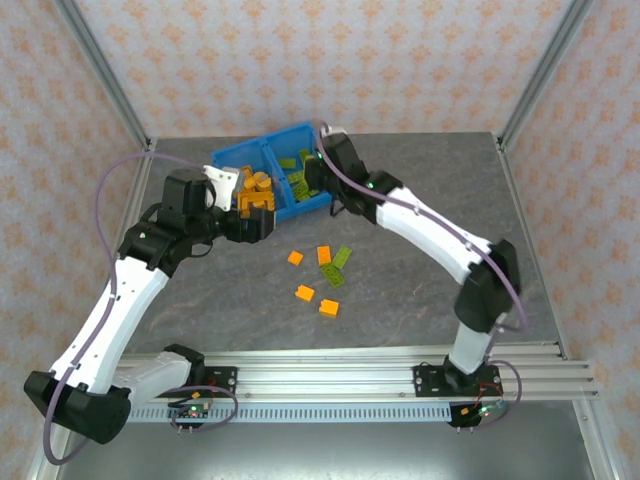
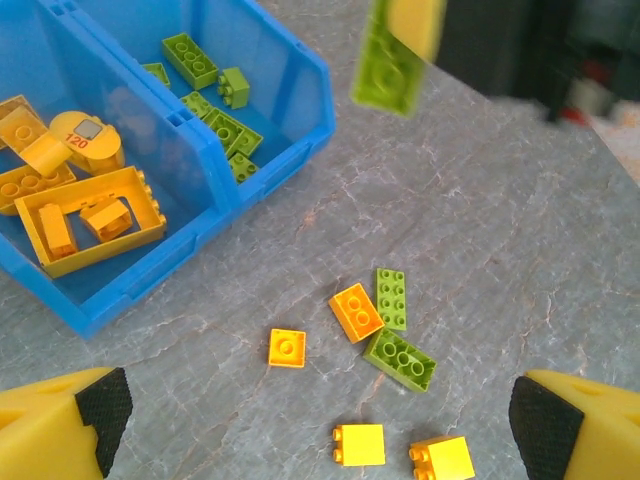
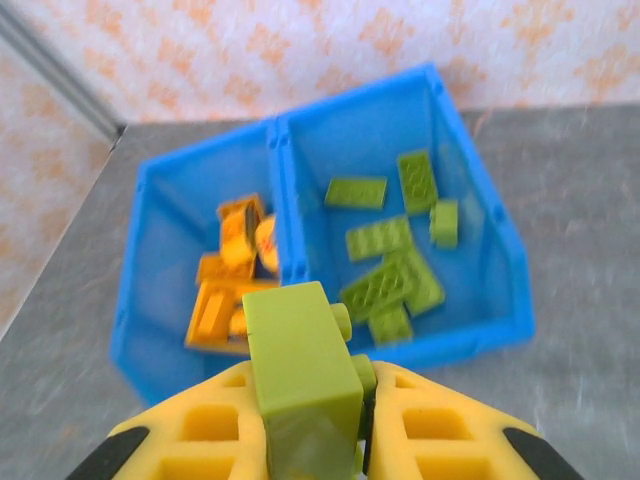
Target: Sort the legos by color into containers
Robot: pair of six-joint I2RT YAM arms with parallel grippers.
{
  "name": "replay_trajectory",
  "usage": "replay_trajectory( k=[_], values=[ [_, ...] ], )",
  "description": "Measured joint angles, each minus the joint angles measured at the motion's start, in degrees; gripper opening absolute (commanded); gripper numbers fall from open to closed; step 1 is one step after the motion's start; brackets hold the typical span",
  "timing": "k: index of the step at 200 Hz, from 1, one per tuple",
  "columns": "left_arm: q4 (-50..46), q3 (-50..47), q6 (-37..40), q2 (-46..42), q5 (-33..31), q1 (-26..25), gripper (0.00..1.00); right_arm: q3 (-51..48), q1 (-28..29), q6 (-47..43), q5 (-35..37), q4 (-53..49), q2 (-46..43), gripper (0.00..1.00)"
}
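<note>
We see two white robot arms reaching from the bottom of the overhead view toward a bright blue plastic bin [image 1: 232, 157] at upper centre, split by a centre wall into two square compartments. The left compartment holds orange pieces, among them a large orange open rectangular frame [image 2: 85, 188]. The right compartment holds olive-green bricks only, so the bin's contents look correctly sorted.

The right gripper [image 3: 305, 390], at the bottom of its wrist view, is clenched on an olive-green plastic brick [image 3: 295, 345], held in the air close by the bin. We judge it bound for the green compartment. The left gripper [image 2: 310, 435] hangs released, its yellow fingers [image 2: 50, 430] spread wide at the lower corners of its wrist view, grasping nothing.

Six small loose pieces lie mid-table: four orange bricks [image 2: 356, 312] and two olive-green bricks [image 2: 400, 360]. We judge the sort well past halfway, with seven pieces left, counting the held one.

The surface is a grey, stone-patterned tabletop [image 1: 420, 200]. Cream walls with a pale orange floral print [image 1: 300, 50] enclose it, edged by slanted aluminium posts [image 1: 100, 70].
</note>
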Motion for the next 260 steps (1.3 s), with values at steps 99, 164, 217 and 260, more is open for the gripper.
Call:
replay_trajectory(
  k=[99, 164, 217, 260],
  values=[
    [0.00, -0.83, 0.81, 1.01, -1.64, -0.04, 1.00, 47.19, -4.46, -15.72, 9.53, -8.98, 44.57, 0.25],
    [-0.09, -1.05, 2.36, 1.03, -2.78, -0.04, 1.00, 47.34, -4.96, -18.95, 12.02, -11.93, 47.01, 0.46],
    [-0.44, -1.11, 3.10, 1.33, -3.85, -0.52, 1.00, 46.38, -5.01, -16.76, 9.35, -14.25, 45.35, 0.51],
    [-0.44, -1.14, 3.56, 1.44, -5.75, -1.51, 1.00, 24.30, -5.01, -11.56, 6.14, -11.54, 25.09, 0.51]
  ],
)
